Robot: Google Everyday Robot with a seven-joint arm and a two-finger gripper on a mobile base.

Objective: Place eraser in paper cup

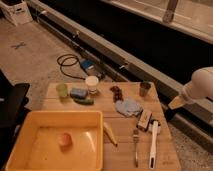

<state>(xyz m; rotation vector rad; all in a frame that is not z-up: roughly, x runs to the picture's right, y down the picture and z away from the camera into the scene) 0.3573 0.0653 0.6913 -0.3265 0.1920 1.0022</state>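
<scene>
The pincer (pixel 171 109) hangs just off the worktop's (pixel 120 152) right edge, spread and empty; the eraser (pixel 144 119) lies on the right part of the worktop, just beside a white brush (pixel 153 145) — apart from the pincer; the paper cup (pixel 91 83) stands upright at the far edge — left of centre.

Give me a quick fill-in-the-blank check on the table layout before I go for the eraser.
1. The eraser lies on the table between the blue-grey cloth and the white-handled ____.
2. The paper cup stands upright beside the blue ____.
3. The tool hangs beyond the table's ____ edge as pictured, away from the eraser.
Missing words: brush; sponge; right.
</scene>
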